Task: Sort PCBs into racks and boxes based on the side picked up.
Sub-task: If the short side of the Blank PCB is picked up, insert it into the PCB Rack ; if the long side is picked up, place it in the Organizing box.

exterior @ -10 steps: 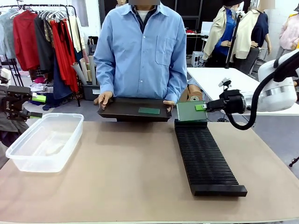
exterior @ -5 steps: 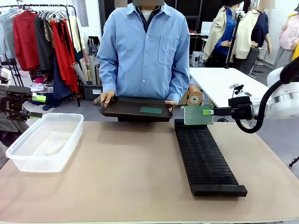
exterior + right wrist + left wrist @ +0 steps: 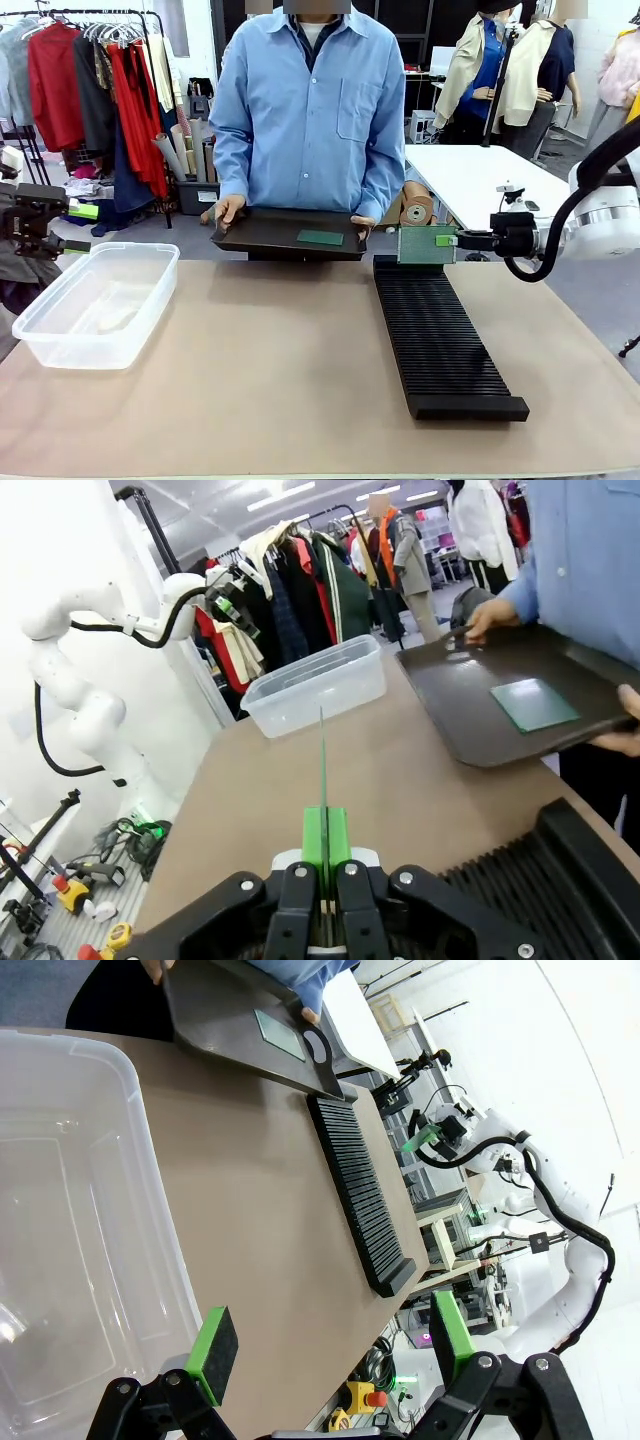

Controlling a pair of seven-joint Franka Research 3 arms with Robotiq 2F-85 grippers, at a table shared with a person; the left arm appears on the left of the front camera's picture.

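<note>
My right gripper (image 3: 446, 240) is shut on a green PCB (image 3: 420, 243), holding it upright just above the far end of the black rack (image 3: 440, 340). In the right wrist view the PCB (image 3: 322, 765) shows edge-on between the shut green pads (image 3: 325, 840). A second PCB (image 3: 320, 237) lies on the black tray (image 3: 260, 235) that the person holds in both hands at the far edge. At the left stands the clear box (image 3: 95, 300). My left gripper (image 3: 330, 1345) hangs open over the box (image 3: 60, 1210) with nothing between its fingers.
The rack (image 3: 360, 1195) runs along the table's right half, and bare brown tabletop (image 3: 270, 370) lies between it and the box. A clothes rail (image 3: 90, 80) stands behind at the left and a white table (image 3: 480, 175) at the right.
The right gripper has drawn a little to the right and turned the PCB from tilted to upright over the rack's far end. The tray and left arm have stayed put.
</note>
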